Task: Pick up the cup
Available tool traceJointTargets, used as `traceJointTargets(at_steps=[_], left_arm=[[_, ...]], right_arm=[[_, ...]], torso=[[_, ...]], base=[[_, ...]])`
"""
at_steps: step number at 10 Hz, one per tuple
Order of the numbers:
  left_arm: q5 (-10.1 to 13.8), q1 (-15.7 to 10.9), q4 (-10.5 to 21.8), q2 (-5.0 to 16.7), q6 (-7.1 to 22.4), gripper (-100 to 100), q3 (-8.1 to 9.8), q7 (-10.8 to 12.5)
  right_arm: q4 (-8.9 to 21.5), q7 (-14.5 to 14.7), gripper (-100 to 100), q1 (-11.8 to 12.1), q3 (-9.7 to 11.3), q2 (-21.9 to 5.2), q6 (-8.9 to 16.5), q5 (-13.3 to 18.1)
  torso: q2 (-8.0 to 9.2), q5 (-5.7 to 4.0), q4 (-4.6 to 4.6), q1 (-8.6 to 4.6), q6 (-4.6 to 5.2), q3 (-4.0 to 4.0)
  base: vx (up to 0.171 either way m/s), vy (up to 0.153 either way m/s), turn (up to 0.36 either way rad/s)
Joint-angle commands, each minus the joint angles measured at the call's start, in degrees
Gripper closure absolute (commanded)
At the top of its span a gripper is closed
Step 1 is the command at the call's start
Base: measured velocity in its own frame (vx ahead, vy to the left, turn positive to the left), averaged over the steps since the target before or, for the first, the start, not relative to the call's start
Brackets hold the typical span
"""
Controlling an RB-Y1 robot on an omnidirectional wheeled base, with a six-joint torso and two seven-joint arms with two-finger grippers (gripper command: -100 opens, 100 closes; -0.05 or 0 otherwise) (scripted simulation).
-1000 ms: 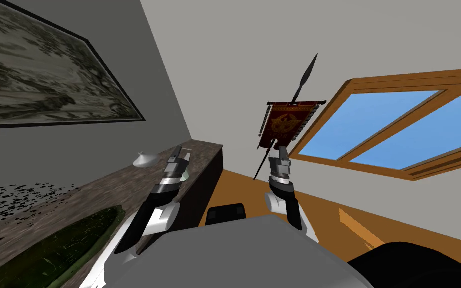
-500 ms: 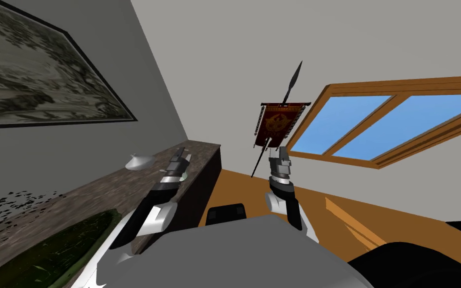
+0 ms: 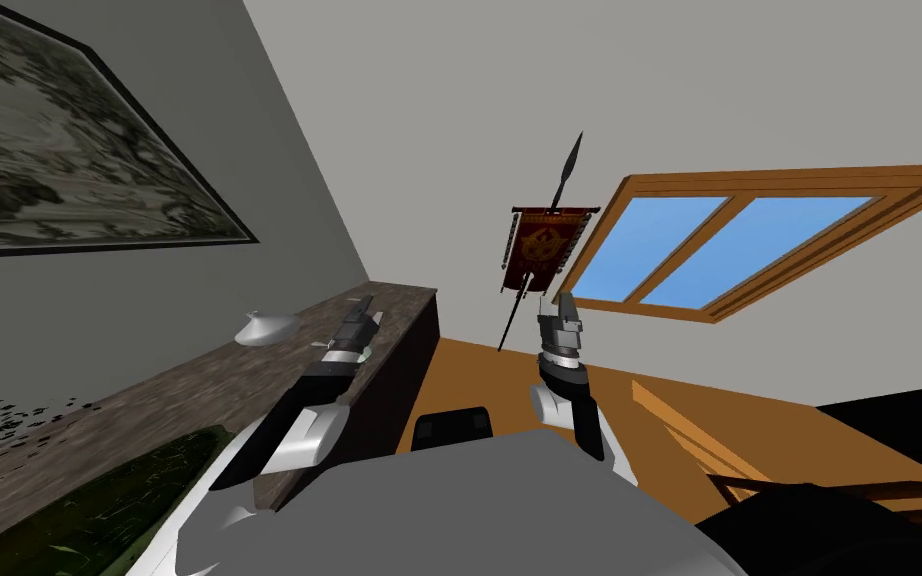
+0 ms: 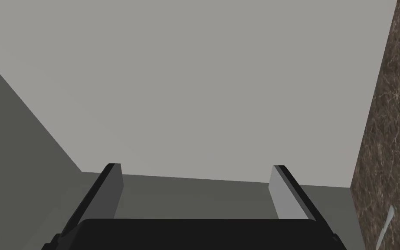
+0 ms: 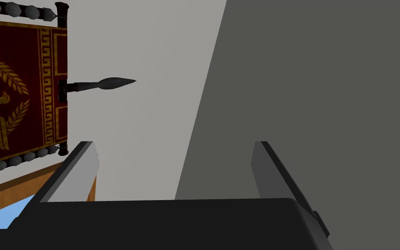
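A pale, greenish see-through cup (image 3: 365,351) stands on the dark marble counter (image 3: 179,390), near its front edge, partly hidden behind my left wrist. My left gripper (image 3: 366,310) hovers just above and past the cup, open, with nothing between its fingers (image 4: 114,187). In the left wrist view the gripper (image 4: 196,184) faces a grey wall, the marble counter (image 4: 390,130) runs along one side, and a thin pale sliver (image 4: 385,226) lies on it. My right gripper (image 3: 564,308) is raised over the floor, away from the counter, and stands open (image 5: 172,167) and empty.
A low white lidded dish (image 3: 265,327) sits on the counter beyond the cup, toward the wall. A dark green mat (image 3: 89,505) lies on the counter's near end. A red banner on a spear (image 3: 543,250) hangs on the far wall beside a wooden window (image 3: 709,250). Orange-brown floor (image 3: 669,400) lies to the right.
The whole head view has swung: banner, window and dish have slid left, so I have turned. Both grippers stay open and hold about the same pose against my body.
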Motion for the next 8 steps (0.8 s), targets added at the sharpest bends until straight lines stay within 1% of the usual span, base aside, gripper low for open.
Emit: traceJointTargets(at_steps=[1,2,3,4,5,6,8], left_arm=[[1.47,-0.62,-0.43,1.47,2.86,-100,0.93,-0.42],[1.47,-0.62,-0.43,1.47,4.47,-100,0.93,-0.42],[1.47,-0.62,-0.43,1.47,5.23,-100,0.93,-0.42],[2.79,-0.97,-0.80,2.73,7.48,-100,1.75,-0.75],[2.79,-0.97,-0.80,2.73,9.04,-100,1.75,-0.75],[4.17,-1.31,-1.13,3.99,10.72,-100,2.63,-1.02],[4.17,-1.31,-1.13,3.99,13.37,-100,2.63,-1.02]], right_arm=[[0.00,0.00,0,0.00,0.00,0.00,0.00,0.00],[0.00,0.00,0,-0.01,0.00,0.00,0.00,0.00],[0.00,0.00,0,0.00,0.00,0.00,0.00,0.00],[0.00,0.00,0,0.00,0.00,0.00,0.00,0.00],[0.00,0.00,0,0.00,0.00,0.00,0.00,0.00],[0.00,0.00,0,0.00,0.00,0.00,0.00,0.00],[0.00,0.00,0,0.00,0.00,0.00,0.00,0.00]], torso=[[0.00,0.00,0.00,0.00,0.00,0.00],[0.05,0.00,0.01,0.02,0.02,0.03],[0.04,0.01,0.01,0.02,0.00,0.02],[-0.07,0.00,-0.01,-0.01,0.00,-0.03],[-0.03,-0.01,-0.01,-0.01,0.02,-0.02],[-0.02,0.00,0.00,-0.01,0.01,-0.01],[0.02,0.01,0.01,0.03,-0.01,0.01]], base=[[-0.066,0.015,-0.132],[-0.058,0.017,-0.089],[-0.022,0.004,-0.005],[-0.041,0.004,-0.128],[-0.046,0.006,-0.125],[-0.062,0.016,-0.173],[-0.039,0.008,-0.023]])
